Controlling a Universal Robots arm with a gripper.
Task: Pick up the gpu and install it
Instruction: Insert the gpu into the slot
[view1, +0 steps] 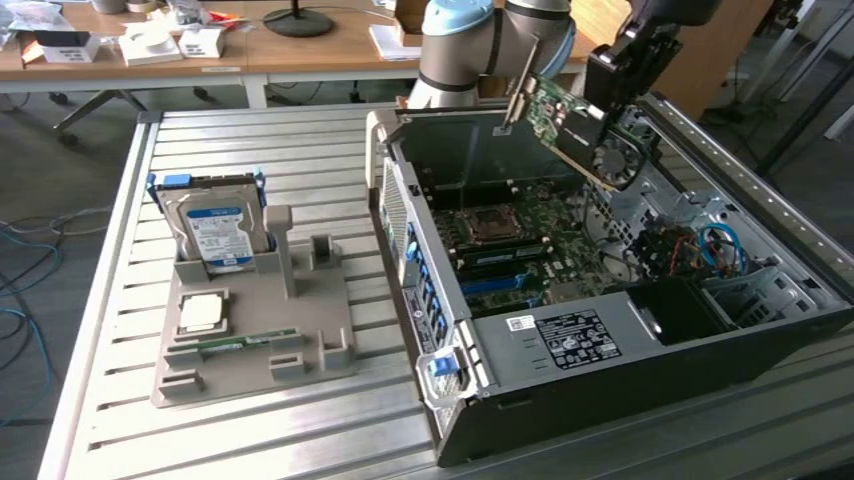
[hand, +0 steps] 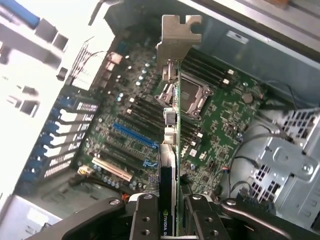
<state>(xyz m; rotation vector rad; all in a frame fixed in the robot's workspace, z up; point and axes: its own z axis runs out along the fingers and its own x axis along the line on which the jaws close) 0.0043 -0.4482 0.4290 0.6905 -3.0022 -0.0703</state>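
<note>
Green and edge-on in the wrist view, the gpu is clamped between the closed fingers of your gripper. In the exterior view it hangs tilted at the upper right of the frame, over the far end of the open computer case. The motherboard lies in the case, well below the card. At the left, a grey holder carries an upright hard drive, a square chip and a memory stick. Bare slatted table separates holder and case.
</note>
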